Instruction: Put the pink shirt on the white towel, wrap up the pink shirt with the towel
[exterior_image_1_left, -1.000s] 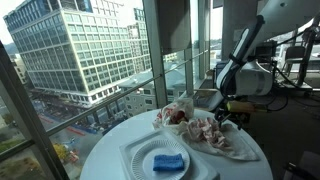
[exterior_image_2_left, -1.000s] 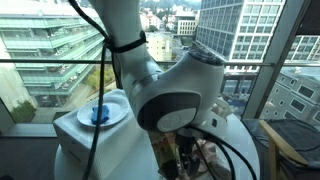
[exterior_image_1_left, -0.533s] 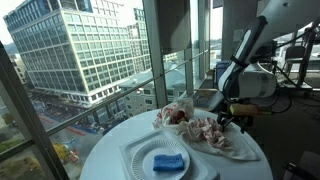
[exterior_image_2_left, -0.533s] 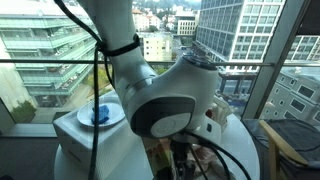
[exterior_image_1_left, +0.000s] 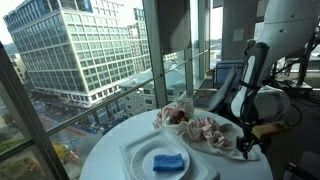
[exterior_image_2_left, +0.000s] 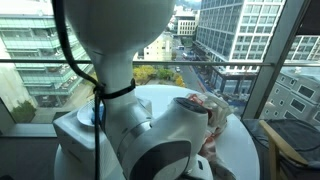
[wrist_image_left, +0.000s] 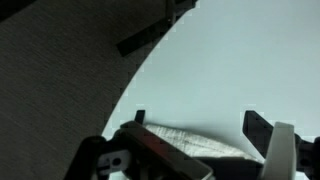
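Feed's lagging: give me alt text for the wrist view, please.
The gripper, fingers open, straddles a fold of the white towel at the picture's bottom edge, over the round white table. The table's curved rim runs diagonally, with dark floor to its left.

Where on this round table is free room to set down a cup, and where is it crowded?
Bare table lies on the window side of the plate, and a strip between plate and towel. Crowded: the towel's end, where the gripper hangs beside the pink shirt.
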